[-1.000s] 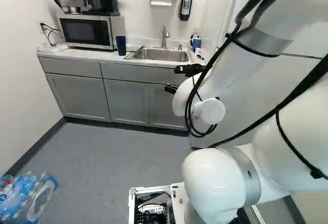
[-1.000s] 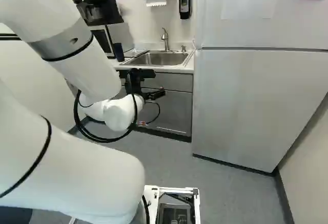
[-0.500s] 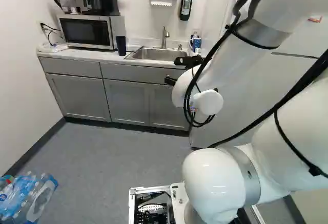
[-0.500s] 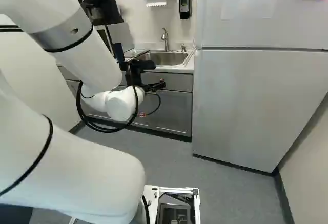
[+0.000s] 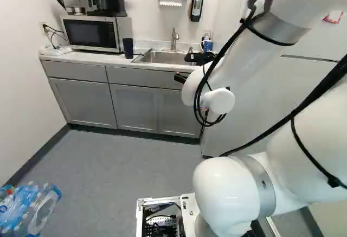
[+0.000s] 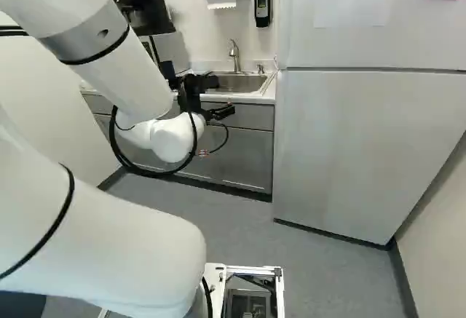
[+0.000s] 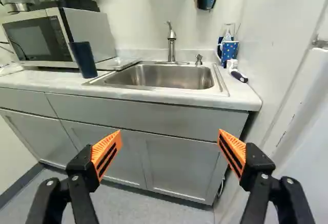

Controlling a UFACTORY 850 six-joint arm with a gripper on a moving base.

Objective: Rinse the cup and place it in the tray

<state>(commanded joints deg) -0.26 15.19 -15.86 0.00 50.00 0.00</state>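
On the left, low on the floor, are some plastic bottles (image 5: 27, 207). Farther back, the microwave (image 5: 89, 33) sits on the counter (image 7: 46, 80). Just right of it stands a dark blue cup (image 7: 83, 60). I think this is the cup to wash, and nothing is holding it. Behind it and to its right is a flat thing that looks like the tray (image 7: 119, 63). The cup is not in it

Next comes the sink (image 7: 159, 76), with the tap (image 7: 171, 44) at its far side. I see no water coming out. Nearer than the sink is the gripper (image 7: 170, 134), with its two orange pads (image 7: 107, 152) wide apart and nothing between them. So the job looks like it is just at the start. The cup has to be picked up, rinsed, then put in the tray

Right of the sink are a blue cup with spots (image 7: 229, 51) and a brush (image 7: 238, 73). The big fridge (image 6: 364, 143) is on the far right

As for writing, the bottles and the soap box (image 5: 197, 4) on the wall seem to have labels, but the words are too small for me to tell. I can see no word on the dark blue cup
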